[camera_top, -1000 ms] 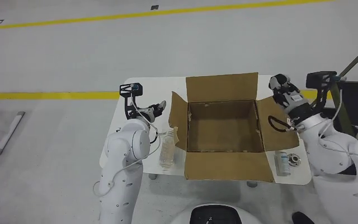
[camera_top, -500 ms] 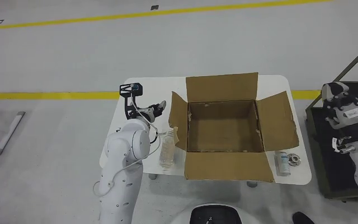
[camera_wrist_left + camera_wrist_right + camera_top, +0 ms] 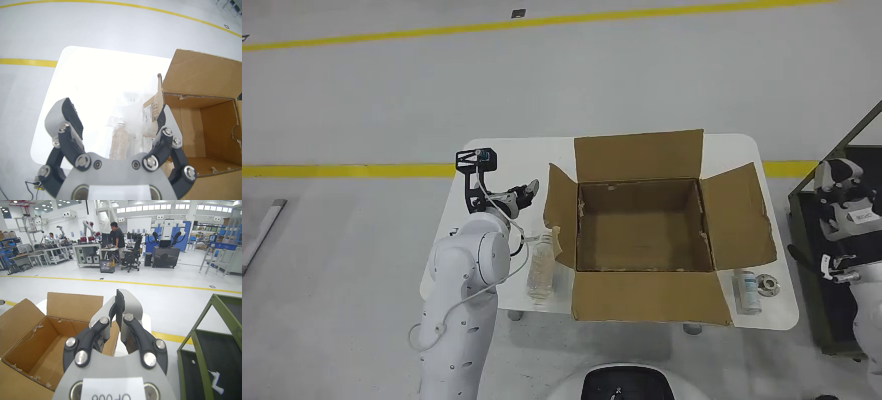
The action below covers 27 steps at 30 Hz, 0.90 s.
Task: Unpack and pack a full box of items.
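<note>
My left claw (image 3: 116, 111) gapes wide left of the box (image 3: 640, 158), above the bottle (image 3: 120, 140) lying just beside its left flap. It looks light, thin and slick, so I'd grip mid-body, gently. My right claw (image 3: 118, 306) is pinched together, right of the box.

1. We see the cardboard box (image 3: 638, 156) standing upright, its four flaps folded outward and its bare brown floor showing.
2. A clear plastic bottle (image 3: 540, 268) lies on its side just beside the box's left flap.
3. A small white container (image 3: 748, 291) and a round metal part (image 3: 768, 286) sit by the box's near right corner.
</note>
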{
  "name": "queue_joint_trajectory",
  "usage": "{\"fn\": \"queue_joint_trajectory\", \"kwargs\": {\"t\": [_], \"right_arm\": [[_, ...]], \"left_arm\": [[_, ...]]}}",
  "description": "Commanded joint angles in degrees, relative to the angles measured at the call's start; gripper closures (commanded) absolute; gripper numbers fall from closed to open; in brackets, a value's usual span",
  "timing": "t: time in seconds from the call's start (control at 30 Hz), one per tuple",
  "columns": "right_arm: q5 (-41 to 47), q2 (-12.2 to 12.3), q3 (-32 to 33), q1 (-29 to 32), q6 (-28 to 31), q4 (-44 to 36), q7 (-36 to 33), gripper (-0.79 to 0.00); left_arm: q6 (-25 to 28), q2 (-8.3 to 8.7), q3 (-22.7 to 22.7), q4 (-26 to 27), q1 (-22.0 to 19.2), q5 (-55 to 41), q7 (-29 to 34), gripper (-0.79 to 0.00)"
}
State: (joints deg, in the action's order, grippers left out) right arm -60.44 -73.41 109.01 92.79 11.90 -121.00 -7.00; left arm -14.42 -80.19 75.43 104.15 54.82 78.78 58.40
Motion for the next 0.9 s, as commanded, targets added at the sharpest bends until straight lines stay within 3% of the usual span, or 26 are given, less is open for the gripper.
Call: {"fn": "queue_joint_trajectory", "kwargs": {"t": [0.0,0.23,0.5,0.87], "right_arm": [[-0.12,0.00,-0.09,0.08,0.04,0.04,-0.01,0.000],[-4.56,-0.39,-4.46,0.97,-7.47,0.85,-1.75,0.000],[-11.10,-0.55,-7.48,1.73,-11.02,2.25,0.23,0.000],[-11.76,-0.70,-8.36,1.87,-13.12,3.10,-0.38,0.000]], "left_arm": [[0.00,0.00,0.00,0.00,0.00,0.00,0.00,-0.785],[0.00,0.00,0.00,0.00,0.00,0.00,0.00,-0.785],[0.00,0.00,0.00,0.00,0.00,0.00,0.00,-0.785],[1.16,0.06,-0.13,-0.08,0.77,0.01,-0.84,-0.785]]}}
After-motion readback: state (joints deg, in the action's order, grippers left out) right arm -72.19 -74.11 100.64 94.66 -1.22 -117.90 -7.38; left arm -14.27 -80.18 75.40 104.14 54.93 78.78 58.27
